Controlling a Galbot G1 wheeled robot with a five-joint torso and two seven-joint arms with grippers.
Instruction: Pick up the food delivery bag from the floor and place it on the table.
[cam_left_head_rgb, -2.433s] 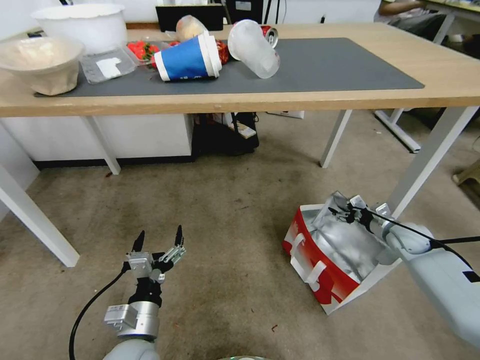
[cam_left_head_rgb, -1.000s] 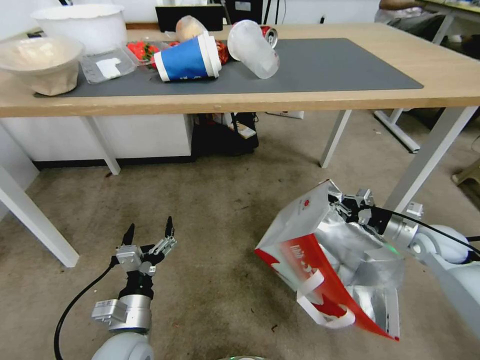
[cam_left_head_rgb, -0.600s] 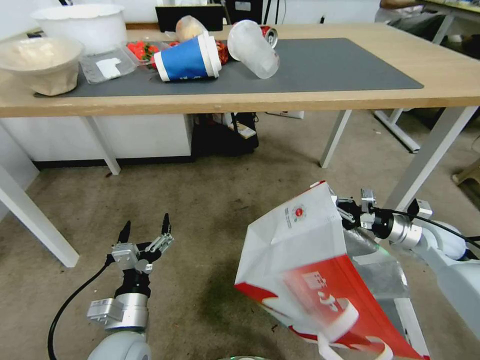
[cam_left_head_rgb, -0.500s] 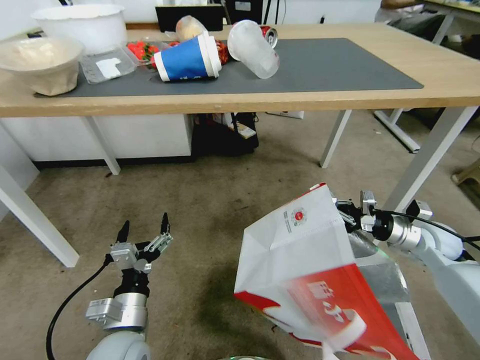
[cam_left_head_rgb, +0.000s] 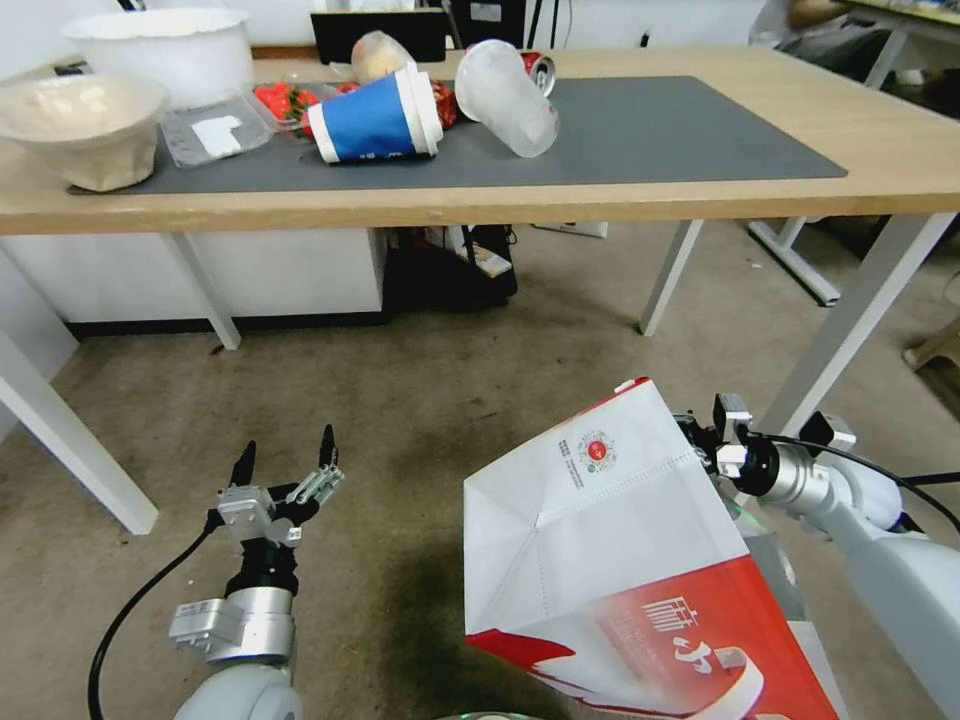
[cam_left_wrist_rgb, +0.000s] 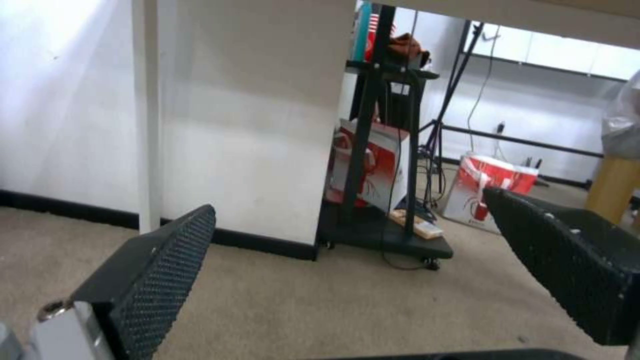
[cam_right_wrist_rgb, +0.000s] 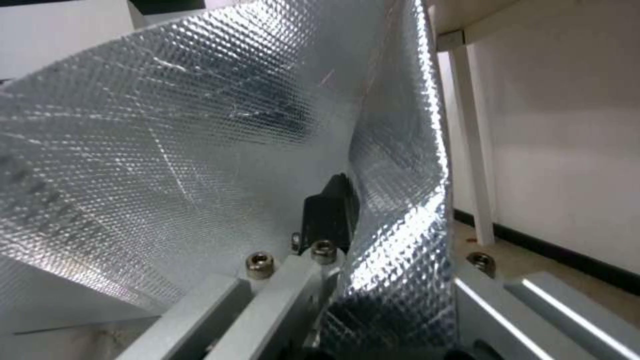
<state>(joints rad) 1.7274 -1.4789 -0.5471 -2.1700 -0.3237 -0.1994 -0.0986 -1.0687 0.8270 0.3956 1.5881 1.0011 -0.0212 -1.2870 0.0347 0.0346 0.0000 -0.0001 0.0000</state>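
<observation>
The table (cam_left_head_rgb: 900, 150) stands beyond the floor (cam_left_head_rgb: 430, 400). Above the carpet hangs the food delivery bag (cam_left_head_rgb: 600, 540), tilted, bearing a round red logo and white characters, its foil rim pinched by the right gripper (cam_left_head_rgb: 695, 440). The left gripper (cam_left_head_rgb: 285, 465) hovers low, fingers spread.

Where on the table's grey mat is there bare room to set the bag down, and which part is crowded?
The right half of the dark grey mat lies bare, bordered by the tipped frosted plastic cup and the light wood table edge. The left end is crowded: tipped blue paper cup, white bowls, strawberry tray.
</observation>
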